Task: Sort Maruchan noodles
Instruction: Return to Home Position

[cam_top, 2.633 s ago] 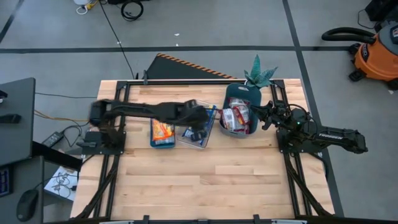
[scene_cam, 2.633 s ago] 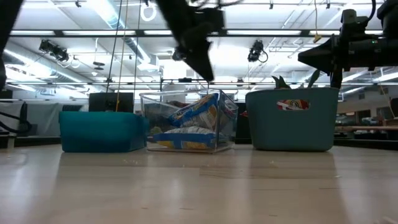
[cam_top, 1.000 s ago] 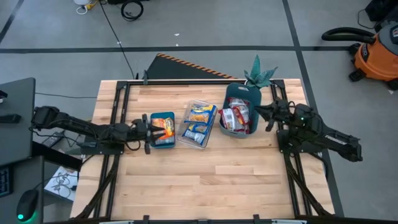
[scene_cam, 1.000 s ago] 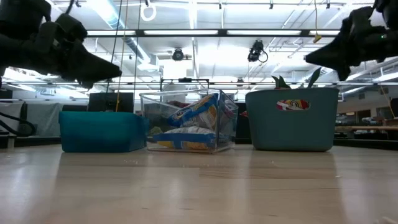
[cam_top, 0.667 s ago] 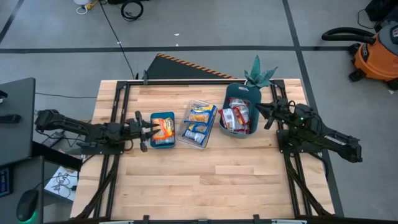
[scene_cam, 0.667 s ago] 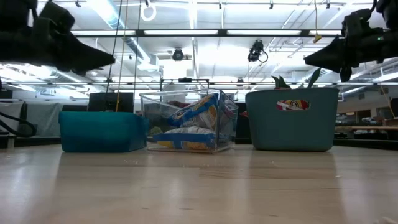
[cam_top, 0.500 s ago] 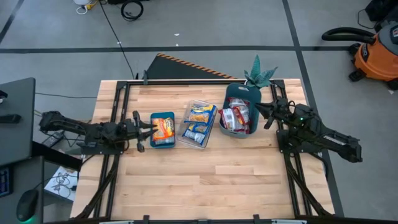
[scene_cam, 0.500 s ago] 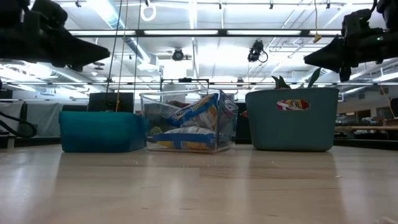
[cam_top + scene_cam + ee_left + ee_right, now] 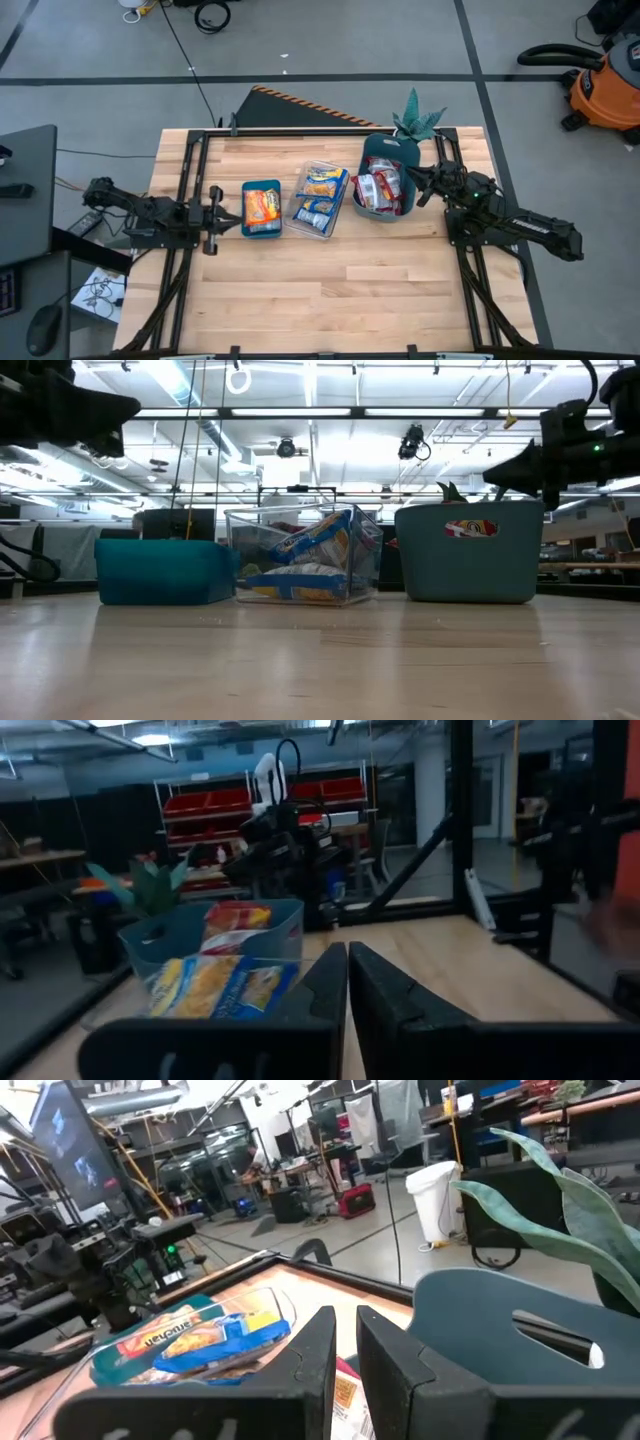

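Note:
Noodle packets lie in three containers set in a row. Orange packets (image 9: 262,207) fill the small teal bin (image 9: 247,190). Yellow-and-blue packets (image 9: 318,192) lie in the clear container (image 9: 340,205). Red-and-white packets (image 9: 380,188) fill the large teal bin (image 9: 372,150). My left gripper (image 9: 224,212) hangs shut above the table, left of the small bin, fingers pointing at it; it holds nothing (image 9: 347,982). My right gripper (image 9: 418,187) is shut and empty too (image 9: 346,1342), held in the air just right of the large bin's rim (image 9: 470,507).
A green artificial plant (image 9: 415,118) stands behind the large bin at the table's far edge. Black frame rails (image 9: 190,170) run along both table sides beside the arm bases. Bare wood (image 9: 330,290) fills the near half of the table.
My left arm has drawn back from above the clear container, over the small teal bin, toward the table's left edge, and now hangs left of that bin. My right gripper has shifted slightly toward the large bin and dipped a little.

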Controlling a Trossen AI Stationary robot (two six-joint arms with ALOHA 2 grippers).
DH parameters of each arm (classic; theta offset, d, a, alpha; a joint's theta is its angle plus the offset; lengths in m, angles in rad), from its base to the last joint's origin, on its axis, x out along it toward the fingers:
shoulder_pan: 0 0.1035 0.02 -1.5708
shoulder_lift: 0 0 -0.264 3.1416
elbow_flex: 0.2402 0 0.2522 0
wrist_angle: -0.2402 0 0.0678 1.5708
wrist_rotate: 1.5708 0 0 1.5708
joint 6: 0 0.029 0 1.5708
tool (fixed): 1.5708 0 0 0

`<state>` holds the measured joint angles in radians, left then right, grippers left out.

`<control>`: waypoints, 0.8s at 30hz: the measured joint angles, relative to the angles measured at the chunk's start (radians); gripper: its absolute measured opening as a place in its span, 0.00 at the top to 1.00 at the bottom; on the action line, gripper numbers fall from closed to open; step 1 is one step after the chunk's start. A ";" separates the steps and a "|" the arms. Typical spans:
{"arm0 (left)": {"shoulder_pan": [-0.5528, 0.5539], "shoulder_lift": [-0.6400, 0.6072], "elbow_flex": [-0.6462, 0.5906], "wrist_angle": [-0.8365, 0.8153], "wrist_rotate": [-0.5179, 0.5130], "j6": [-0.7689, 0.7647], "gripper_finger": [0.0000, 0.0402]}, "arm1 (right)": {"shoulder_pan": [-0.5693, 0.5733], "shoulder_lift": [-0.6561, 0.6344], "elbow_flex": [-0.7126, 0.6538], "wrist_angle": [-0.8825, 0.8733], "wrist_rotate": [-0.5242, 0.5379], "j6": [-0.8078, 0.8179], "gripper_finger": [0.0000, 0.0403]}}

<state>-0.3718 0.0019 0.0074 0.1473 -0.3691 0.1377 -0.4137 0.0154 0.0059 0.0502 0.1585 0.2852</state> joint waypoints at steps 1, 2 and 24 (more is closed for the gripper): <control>-0.005 0.003 0.000 0.004 0.000 -0.020 0.95 | 0.000 0.000 0.000 0.000 0.000 0.000 0.88; -0.008 0.006 0.000 0.009 0.000 -0.042 0.95 | 0.000 0.000 0.000 0.000 -0.001 0.000 0.88; -0.008 0.011 0.000 0.009 0.000 -0.152 0.94 | 0.000 0.000 0.000 0.000 -0.003 0.000 0.88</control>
<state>-0.3794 0.0128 0.0071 0.1566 -0.3695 -0.0146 -0.4137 0.0154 0.0059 0.0505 0.1558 0.2852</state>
